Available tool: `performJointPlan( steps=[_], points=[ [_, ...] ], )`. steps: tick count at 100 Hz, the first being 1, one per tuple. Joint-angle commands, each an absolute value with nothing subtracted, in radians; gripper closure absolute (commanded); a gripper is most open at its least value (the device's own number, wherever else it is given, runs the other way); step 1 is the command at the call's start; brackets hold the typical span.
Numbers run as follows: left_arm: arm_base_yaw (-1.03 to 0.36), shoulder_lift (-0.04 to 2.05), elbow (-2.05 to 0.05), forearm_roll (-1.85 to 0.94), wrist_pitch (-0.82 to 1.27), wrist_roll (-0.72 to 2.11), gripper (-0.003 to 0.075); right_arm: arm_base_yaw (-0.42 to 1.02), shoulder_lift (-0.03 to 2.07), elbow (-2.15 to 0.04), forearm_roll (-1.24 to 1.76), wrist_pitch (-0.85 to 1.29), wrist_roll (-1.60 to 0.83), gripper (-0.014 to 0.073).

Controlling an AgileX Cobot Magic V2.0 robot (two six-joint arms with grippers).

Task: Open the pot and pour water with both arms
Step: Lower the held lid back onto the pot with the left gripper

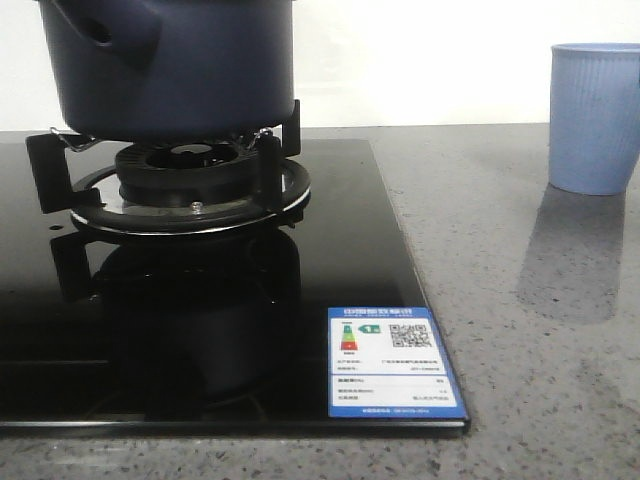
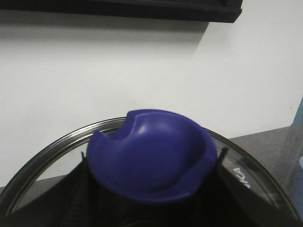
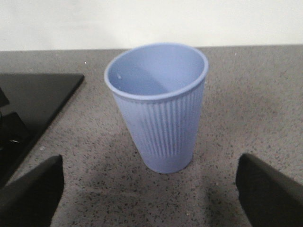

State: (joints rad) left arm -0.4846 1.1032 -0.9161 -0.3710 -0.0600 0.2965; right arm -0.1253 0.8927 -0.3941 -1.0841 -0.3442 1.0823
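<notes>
**Inspector:** Start with the largest items.

**Assistant:** The speckled grey countertop [image 1: 520, 300] carries a black glass cooktop [image 1: 200, 330]. The pot [image 1: 170, 60], dark navy, sits on the burner grate [image 1: 190, 185]; its stub handle with a hole [image 1: 105, 30] shows at the upper left of the front view. An energy label [image 1: 392, 362] is stuck on the near right corner of the glass.

**Inspector:** Left arm?

**Assistant:** Its wrist camera looks toward a white wall. The left gripper [image 2: 151, 203] is mostly hidden; dark finger shapes [image 2: 71, 198] flank a purple-blue knob [image 2: 151, 156] set on a round glass lid [image 2: 246, 175] with a metal rim. The knob lies directly between the fingers, so they appear clasped about it, though the contact points are not visible. I cannot tell whether the lid rests on the pot or is held above it.

**Inspector:** Right arm?

**Assistant:** The right gripper [image 3: 151, 189] is released, its two dark fingertips [image 3: 33, 189] spread wide and low over the countertop. The pale blue ribbed cup [image 3: 158, 109] stands upright straight ahead of the gap between them, just beyond the tips and touching neither. The cooktop's edge lies off to the gripper's left side.

**Inspector:** Is either arm visible from the front?

**Assistant:** No. Only the cup shows there, at the right edge, well apart from the pot.
</notes>
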Motion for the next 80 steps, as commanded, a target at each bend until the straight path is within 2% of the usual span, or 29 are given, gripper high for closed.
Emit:
performJointPlan(
  steps=[1,30,80],
  points=[
    [-0.505,1.107,-0.954,-0.369,-0.184,0.293,0.0394,-0.131,0.816,-0.398,-1.073,-0.365,1.091,-0.0052],
    [-0.548,1.209,-0.954,-0.369,-0.248,0.293,0.0394,-0.131,0.666,-0.394,-1.075,-0.298,1.123,-0.0052],
    [-0.552,1.279,-0.954,-0.369,-0.255,0.293,0.0395,-0.131,0.661,-0.394,-1.075,-0.299,1.126,-0.0052]
  ],
)
